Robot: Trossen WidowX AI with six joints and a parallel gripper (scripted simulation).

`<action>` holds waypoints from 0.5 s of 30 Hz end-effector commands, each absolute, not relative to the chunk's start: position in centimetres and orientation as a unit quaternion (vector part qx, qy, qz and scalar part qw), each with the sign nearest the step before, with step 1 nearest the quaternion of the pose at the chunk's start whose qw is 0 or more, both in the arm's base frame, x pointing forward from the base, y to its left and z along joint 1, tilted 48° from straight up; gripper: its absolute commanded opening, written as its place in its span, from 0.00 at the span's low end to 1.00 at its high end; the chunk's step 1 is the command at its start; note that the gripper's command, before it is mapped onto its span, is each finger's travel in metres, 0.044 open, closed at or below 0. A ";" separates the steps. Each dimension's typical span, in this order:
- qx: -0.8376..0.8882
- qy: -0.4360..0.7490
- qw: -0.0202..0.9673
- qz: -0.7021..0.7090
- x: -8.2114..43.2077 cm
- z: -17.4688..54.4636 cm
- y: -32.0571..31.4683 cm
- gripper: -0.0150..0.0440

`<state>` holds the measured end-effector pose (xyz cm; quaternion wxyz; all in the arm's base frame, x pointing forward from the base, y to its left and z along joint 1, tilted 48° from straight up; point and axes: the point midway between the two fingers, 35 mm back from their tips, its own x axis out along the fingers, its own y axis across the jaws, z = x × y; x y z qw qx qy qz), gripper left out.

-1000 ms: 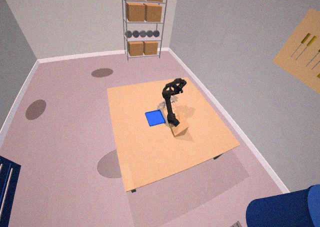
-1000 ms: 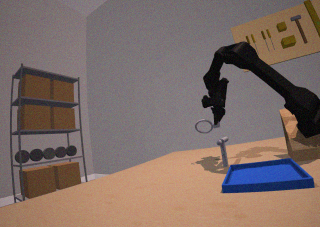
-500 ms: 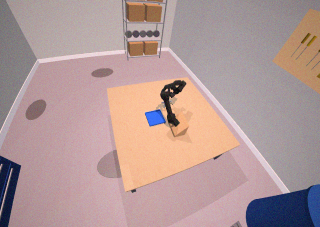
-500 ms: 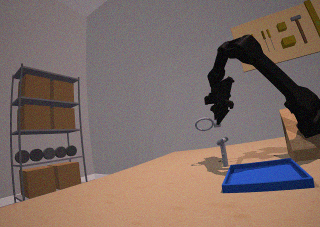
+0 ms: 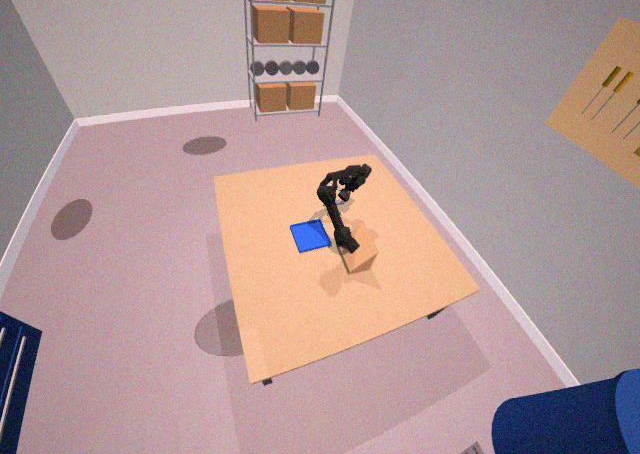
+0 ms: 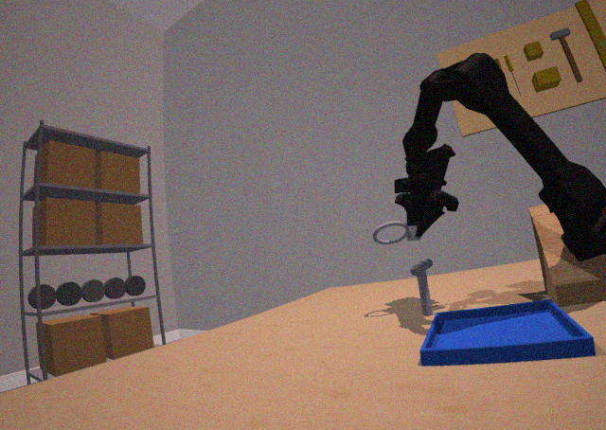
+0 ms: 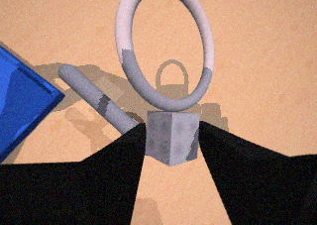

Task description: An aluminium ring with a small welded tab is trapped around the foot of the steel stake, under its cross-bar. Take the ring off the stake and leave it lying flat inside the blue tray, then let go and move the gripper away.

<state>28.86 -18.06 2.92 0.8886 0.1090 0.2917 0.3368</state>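
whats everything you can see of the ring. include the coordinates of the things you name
The ring (image 6: 376,234) (image 7: 208,52) is a plain round hoop of thick, light grey, metallic-looking rod, open in the middle, with a small blocky grey tab (image 6: 412,232) (image 7: 170,138) at one side. The claw (image 6: 417,234) (image 7: 170,128) is shut on that tab, and nothing else is seen touching the ring. It hangs in the air, off the steel stake (image 6: 423,293) (image 7: 94,95) and higher than its cross-bar, outside the blue tray (image 5: 310,236) (image 6: 508,350) (image 7: 25,86).

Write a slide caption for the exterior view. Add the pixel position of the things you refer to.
Gripper (image 6: 416,234) (image 7: 170,128) holds the aluminium ring (image 6: 374,237) (image 7: 124,37) by its welded tab, clear of the steel stake (image 6: 424,293) (image 7: 94,93), the blue tray (image 6: 508,354) (image 7: 25,101) still unfilled.
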 end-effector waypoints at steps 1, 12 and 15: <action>0.068 0.267 0.900 0.339 28.6 3.4 -17.8 0.25; -0.037 0.211 0.914 0.345 27.6 3.9 -16.7 0.25; -0.066 0.195 0.915 0.346 27.4 4.1 -16.3 0.25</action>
